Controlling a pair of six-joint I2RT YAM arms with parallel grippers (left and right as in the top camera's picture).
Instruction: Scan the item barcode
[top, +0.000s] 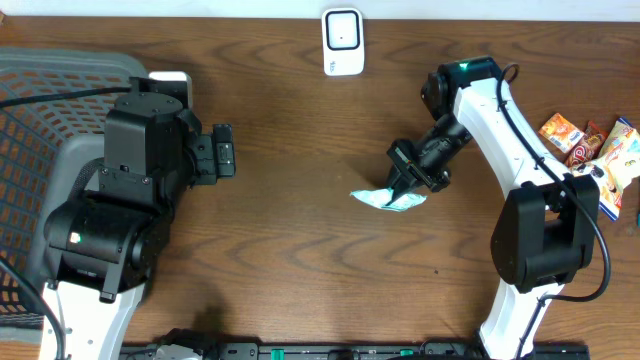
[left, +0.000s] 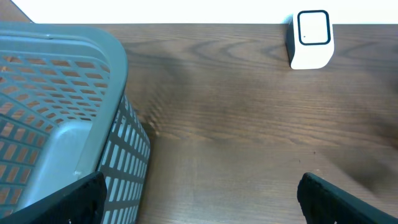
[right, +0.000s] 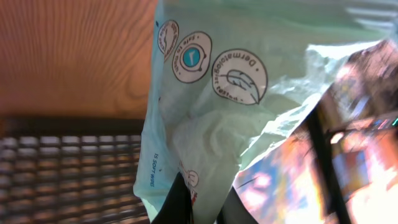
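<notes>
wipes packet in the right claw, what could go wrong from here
1. The right claw pinches the soft wipes packet near one edge, so it may sag or slip out on the way to the scanner.
2. The film is crumpled, and no barcode shows in the right wrist view, so the code may be creased or face away from the scanner and fail to read.

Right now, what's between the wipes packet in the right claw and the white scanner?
Nothing: only bare wooden table separates the wipes packet, pinched in the right claw, from the white scanner at the far edge. The overhead view shows it.
</notes>
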